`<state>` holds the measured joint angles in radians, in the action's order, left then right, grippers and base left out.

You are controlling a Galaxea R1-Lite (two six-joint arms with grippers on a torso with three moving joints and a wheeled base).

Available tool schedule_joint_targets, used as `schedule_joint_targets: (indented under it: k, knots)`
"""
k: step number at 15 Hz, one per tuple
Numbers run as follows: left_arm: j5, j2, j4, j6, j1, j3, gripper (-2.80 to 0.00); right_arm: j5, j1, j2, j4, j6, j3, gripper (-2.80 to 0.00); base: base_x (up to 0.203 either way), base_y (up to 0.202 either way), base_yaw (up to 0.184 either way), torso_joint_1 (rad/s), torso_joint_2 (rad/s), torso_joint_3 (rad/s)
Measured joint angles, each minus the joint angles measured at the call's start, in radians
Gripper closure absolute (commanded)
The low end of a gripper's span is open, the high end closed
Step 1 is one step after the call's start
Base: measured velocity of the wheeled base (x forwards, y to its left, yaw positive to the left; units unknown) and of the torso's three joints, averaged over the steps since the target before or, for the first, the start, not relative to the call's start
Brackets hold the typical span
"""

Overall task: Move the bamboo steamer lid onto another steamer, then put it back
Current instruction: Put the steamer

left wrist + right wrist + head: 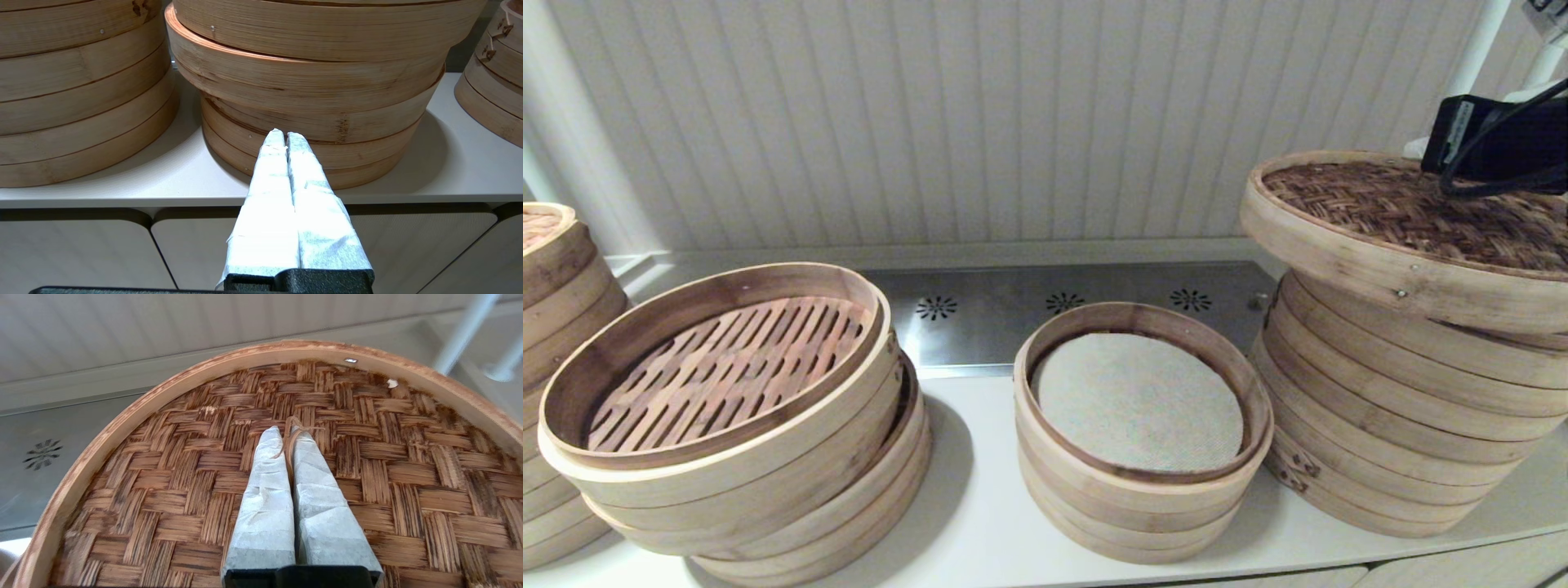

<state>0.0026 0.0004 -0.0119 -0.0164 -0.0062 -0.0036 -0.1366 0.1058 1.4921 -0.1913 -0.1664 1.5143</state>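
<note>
The bamboo steamer lid (1405,212), dark woven top in a pale band rim, sits tilted over the tall stack of pale bamboo rings (1388,425) at the right, its left edge overhanging. A dark gap shows under part of its rim, and the stack's top and liner are hidden beneath it. My right gripper (286,435) is over the middle of the woven top (367,490), shut on the lid's thin bamboo loop handle (291,437). In the head view its black wrist (1494,147) and a bit of its white fingers show. My left gripper (284,136) hangs shut and empty, low before the counter's front edge.
A leaning stack with a slatted floor (727,408) stands at the left, and a shorter cloth-lined stack (1135,441) in the middle. Another stack (556,327) is at the far left edge. A steel strip with vent holes (988,327) runs behind. White posts (1478,49) rise at the back right.
</note>
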Motion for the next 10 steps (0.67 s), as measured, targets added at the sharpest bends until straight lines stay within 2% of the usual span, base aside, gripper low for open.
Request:
schedule_joint_targets:
  k: [8, 10]
  knots:
    - [0.000, 0.000, 0.000, 0.000, 0.000, 0.000, 0.00, -0.001, 0.124, 0.018, -0.004, -0.004, 0.032, 0.00, 0.000, 0.000, 0.000, 0.000, 0.00, 0.000]
    - [0.000, 0.000, 0.000, 0.000, 0.000, 0.000, 0.00, -0.001, 0.164, 0.024, -0.042, -0.008, 0.058, 0.00, 0.000, 0.000, 0.000, 0.000, 0.00, 0.000]
